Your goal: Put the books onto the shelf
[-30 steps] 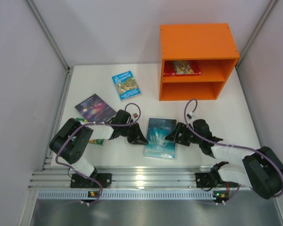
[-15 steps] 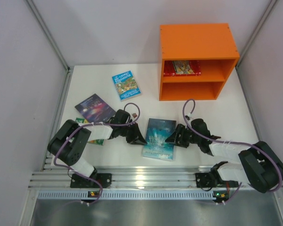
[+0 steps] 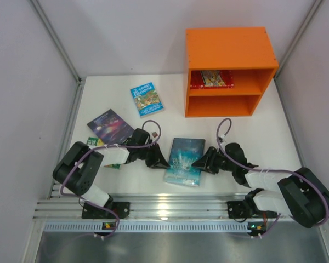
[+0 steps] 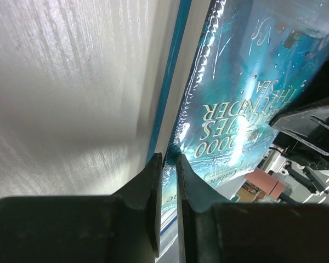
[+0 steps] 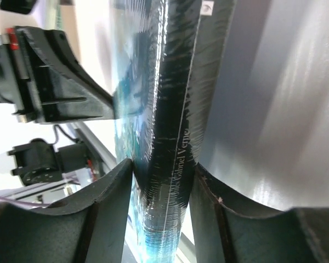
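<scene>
1. Teal-blue book (image 3: 183, 160) lies cover-up on the table (image 3: 252, 137), directly between the tips of the two grippers. Its long axis runs away from the arm bases, crosswise to the line joining the grippers.
2. Left gripper (image 3: 163, 163) is pinched nearly closed on the book's open edge, just ahead of its tips. It may hold only the cover or a few pages.
3. Right gripper (image 3: 199, 162) straddles the spine, with both fingers pressed against the book, gripping it.
4. Both arms lie low, forearms reaching inward and wrists rolled, so the grippers face each other.
5. Shelf (image 3: 230, 49) stands well beyond the right gripper, so that arm is the nearer one. A red-bordered book (image 3: 211, 79) sits in its upper compartment.
</scene>
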Controlling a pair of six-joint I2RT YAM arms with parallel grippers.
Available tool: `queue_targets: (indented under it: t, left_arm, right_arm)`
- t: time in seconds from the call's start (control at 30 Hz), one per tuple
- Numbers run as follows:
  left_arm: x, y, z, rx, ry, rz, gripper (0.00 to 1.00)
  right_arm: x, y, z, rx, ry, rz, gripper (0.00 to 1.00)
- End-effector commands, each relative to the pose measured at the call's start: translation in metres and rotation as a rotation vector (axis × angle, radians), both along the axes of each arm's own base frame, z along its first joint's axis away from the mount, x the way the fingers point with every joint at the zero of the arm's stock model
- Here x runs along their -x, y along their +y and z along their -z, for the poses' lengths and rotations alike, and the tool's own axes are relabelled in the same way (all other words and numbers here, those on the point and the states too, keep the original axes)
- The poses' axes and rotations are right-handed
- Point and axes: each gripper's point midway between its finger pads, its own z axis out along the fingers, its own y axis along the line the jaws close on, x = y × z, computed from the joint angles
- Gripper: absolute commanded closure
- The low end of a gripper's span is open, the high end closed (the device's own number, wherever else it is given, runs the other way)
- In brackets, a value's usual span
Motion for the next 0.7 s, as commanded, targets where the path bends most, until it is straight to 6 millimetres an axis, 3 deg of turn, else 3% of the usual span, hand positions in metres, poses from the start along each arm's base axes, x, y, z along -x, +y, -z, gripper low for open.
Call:
queue_targets:
  t: [0.0,0.07,0.1,0.13,0.2,0.23,0.37,0.47,0.67]
  left_arm:
    - [0.01,0.031,0.044,-0.222,0.018,-0.081,1.0]
    - [0.006,0.029,0.035,-0.223,0.003,-0.083,1.0]
    - [0.003,0.028,0.029,-0.215,-0.012,-0.081,1.0]
    - [0.0,0.028,0.026,-0.217,-0.03,-0.076,0.96]
    - [-0.005,0.028,0.017,-0.228,-0.046,-0.079,0.87]
    - [-0.008,0.029,0.014,-0.238,-0.056,-0.081,0.76]
    - [-0.026,0.029,-0.01,-0.259,-0.117,-0.095,0.59]
    - [-0.035,0.033,-0.036,-0.281,-0.178,-0.103,0.53]
    - [-0.043,0.042,-0.068,-0.292,-0.261,-0.151,0.47]
  right_arm:
    - [0.011,0.037,-0.091,-0.312,-0.254,-0.171,0.77]
    - [0.011,0.036,-0.097,-0.349,-0.273,-0.156,0.84]
    - [0.011,0.036,-0.098,-0.357,-0.27,-0.152,0.96]
    - [0.009,0.036,-0.099,-0.365,-0.265,-0.129,1.0]
    - [0.006,0.034,-0.105,-0.382,-0.281,-0.107,1.0]
    - [0.003,0.033,-0.107,-0.388,-0.283,-0.085,1.0]
    - [-0.005,0.028,-0.116,-0.401,-0.299,-0.016,1.0]
    - [-0.012,0.021,-0.115,-0.384,-0.298,0.04,1.0]
    - [-0.014,0.004,-0.103,-0.334,-0.276,0.099,1.0]
